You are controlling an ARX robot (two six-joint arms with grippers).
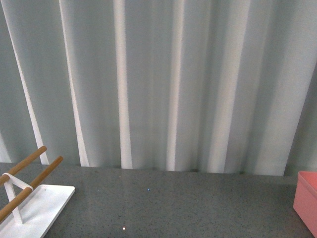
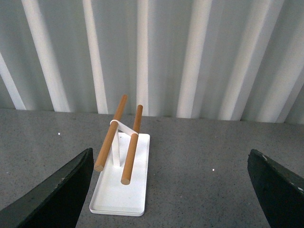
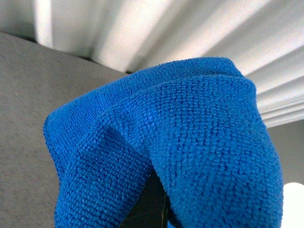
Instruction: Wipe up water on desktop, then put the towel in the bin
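The blue towel [image 3: 190, 142] fills the right wrist view, draped over my right gripper [image 3: 159, 209], which is shut on it; only a dark sliver of the jaws shows beneath the cloth. The dark grey speckled desktop [image 1: 173, 203] spans the front view, and it also shows in the left wrist view [image 2: 204, 161]. A corner of the salmon-pink bin [image 1: 307, 201] stands at the front view's right edge. My left gripper [image 2: 171, 190] is open and empty above the desktop, its dark fingers [image 2: 52, 197] wide apart. No water is visible. Neither arm shows in the front view.
A white flat rack base [image 1: 34, 208] with two wooden rods [image 1: 29, 171] stands at the left of the desktop; in the left wrist view the rack [image 2: 121, 175] lies just ahead of the left gripper. A pale pleated curtain [image 1: 158, 84] hangs behind the desktop.
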